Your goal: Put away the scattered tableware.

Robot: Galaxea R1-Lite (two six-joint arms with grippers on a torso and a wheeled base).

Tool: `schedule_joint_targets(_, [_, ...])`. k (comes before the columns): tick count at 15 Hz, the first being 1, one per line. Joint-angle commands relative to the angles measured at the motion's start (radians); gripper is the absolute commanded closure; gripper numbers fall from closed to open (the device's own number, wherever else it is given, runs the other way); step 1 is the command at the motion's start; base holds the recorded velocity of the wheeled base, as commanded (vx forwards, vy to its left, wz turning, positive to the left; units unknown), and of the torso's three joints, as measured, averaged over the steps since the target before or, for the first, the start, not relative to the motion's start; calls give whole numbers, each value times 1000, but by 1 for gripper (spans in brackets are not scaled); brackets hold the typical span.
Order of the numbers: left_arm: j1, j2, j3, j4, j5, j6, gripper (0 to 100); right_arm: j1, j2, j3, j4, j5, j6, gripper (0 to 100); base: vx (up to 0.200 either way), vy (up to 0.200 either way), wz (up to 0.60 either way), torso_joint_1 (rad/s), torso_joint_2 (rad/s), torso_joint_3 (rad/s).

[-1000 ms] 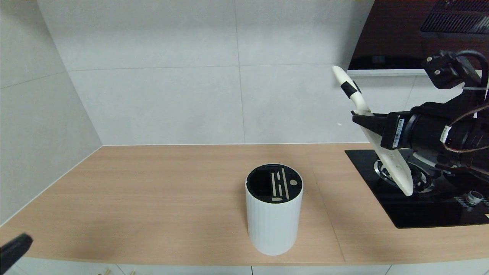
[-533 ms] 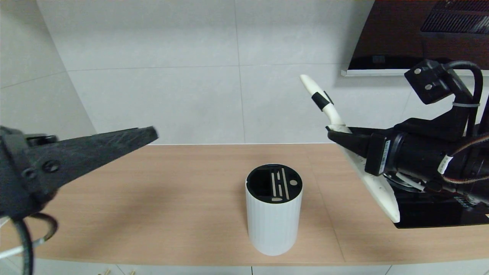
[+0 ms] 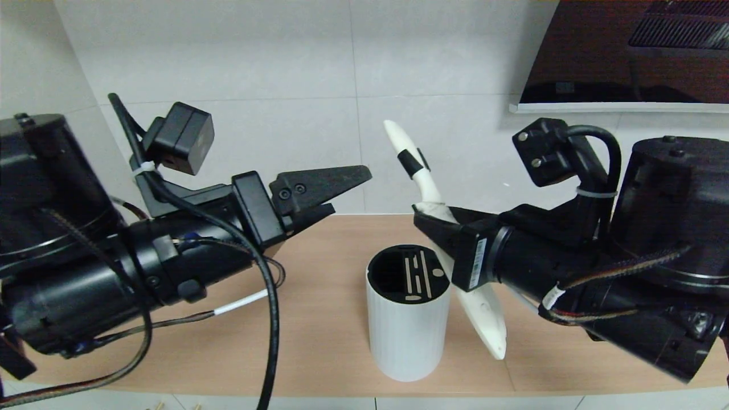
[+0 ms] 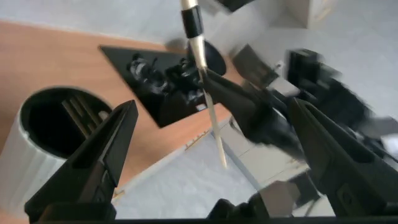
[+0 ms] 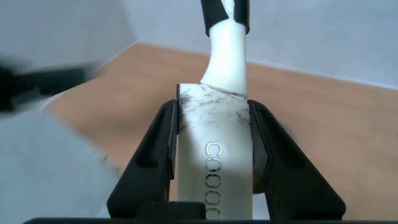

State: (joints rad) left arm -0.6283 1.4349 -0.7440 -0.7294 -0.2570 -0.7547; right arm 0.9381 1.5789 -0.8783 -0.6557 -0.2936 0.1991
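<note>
A white ribbed cylinder holder (image 3: pixel 406 327) with a black slotted top stands on the wooden counter (image 3: pixel 319 330) near its front edge. My right gripper (image 3: pixel 431 219) is shut on a white knife (image 3: pixel 422 176) with a black band on its handle. The handle points up and the blade slants down past the holder's right side. In the right wrist view the right gripper (image 5: pixel 213 107) clamps the knife (image 5: pixel 214 146) from both sides. My left gripper (image 3: pixel 350 189) hovers open and holds nothing, up and to the left of the holder. In the left wrist view the holder (image 4: pixel 40 146) is at the far left and the knife (image 4: pixel 200 68) shows between my open fingers (image 4: pixel 99 165).
A black cooktop (image 4: pixel 144 70) is set into the counter to the right, behind the right arm. A dark range hood (image 3: pixel 621 51) hangs at the upper right. Grey tiled wall (image 3: pixel 285 85) runs behind and along the left side.
My left arm has risen from the lower left corner to the middle, gripper open. The right arm has carried the knife leftward from over the cooktop to beside the holder.
</note>
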Motion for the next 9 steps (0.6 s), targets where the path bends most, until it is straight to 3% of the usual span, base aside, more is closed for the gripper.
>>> schedule_joint_targets(1, [-30, 85, 0, -47, 33, 0, 0, 28, 36, 2, -1, 1, 2, 100, 0, 0, 0, 0, 0, 0])
schedule_joint_targets(3, [-57, 131, 11, -120, 93, 1, 0, 38, 50, 4, -1, 1, 8, 100, 0, 0, 0, 0, 0, 0])
schedule_joint_targets(9, [-60, 142, 22, -153, 97, 3, 0, 96, 50, 13, -1, 1, 16, 100, 0, 0, 0, 0, 0, 0])
